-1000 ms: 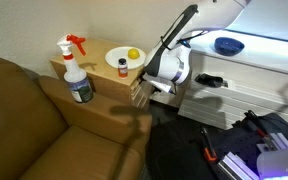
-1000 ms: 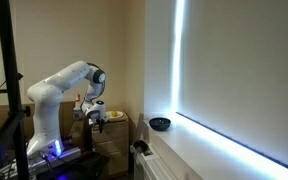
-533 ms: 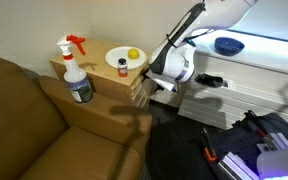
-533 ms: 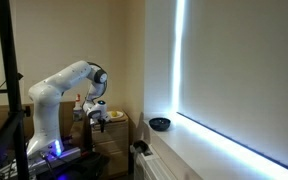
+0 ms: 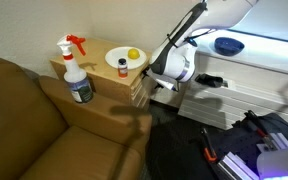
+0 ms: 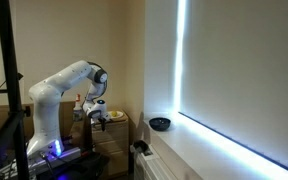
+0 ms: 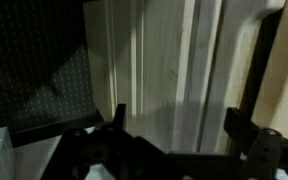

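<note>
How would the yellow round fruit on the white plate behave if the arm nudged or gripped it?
The yellow fruit looks rounded, so it would probably roll across the plate if nudged. It seems small, so likely light. Its curved skin might slip from the open fingers unless gripped squarely.

- A brown couch (image 5: 24, 125) fills the lower left in an exterior view, and its broad armrest (image 5: 94, 115) catches soft light.
- A light wooden table (image 5: 96, 52) stands just beside that armrest, against a plain pale wall (image 5: 24, 20).
- The floor (image 5: 174, 145) is dark.
- A white panelled ledge (image 5: 249, 80) runs below the window.
- In an exterior view a pulled-down blind (image 6: 244, 70) covers the window, and daylight glows in a bright strip (image 6: 179, 50) along its side and bottom edges.
- The beige wall (image 6: 84, 30) beside it lies in dim shade.
</note>
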Motion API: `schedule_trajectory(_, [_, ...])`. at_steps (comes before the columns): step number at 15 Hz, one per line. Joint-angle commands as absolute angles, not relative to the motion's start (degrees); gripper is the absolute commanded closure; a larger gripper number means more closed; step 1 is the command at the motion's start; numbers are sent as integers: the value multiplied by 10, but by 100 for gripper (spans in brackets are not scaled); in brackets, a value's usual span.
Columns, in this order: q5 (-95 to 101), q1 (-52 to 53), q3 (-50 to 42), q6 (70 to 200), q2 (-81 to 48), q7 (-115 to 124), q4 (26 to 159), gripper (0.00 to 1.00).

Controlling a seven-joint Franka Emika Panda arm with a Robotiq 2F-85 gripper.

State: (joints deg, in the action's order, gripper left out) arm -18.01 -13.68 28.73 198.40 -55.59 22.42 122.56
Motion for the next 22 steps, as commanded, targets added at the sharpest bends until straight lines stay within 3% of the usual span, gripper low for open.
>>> schedule_trajectory(1, [-156, -141, 291, 1982, -534, 237, 1230, 0])
schedule_trajectory(8, [-144, -113, 280, 1908, -586, 231, 1146, 0])
schedule_trajectory(9, [-152, -123, 284, 1939, -562, 231, 1185, 0])
schedule_trajectory(22, [-156, -97, 258, 1932, -629, 227, 1121, 0])
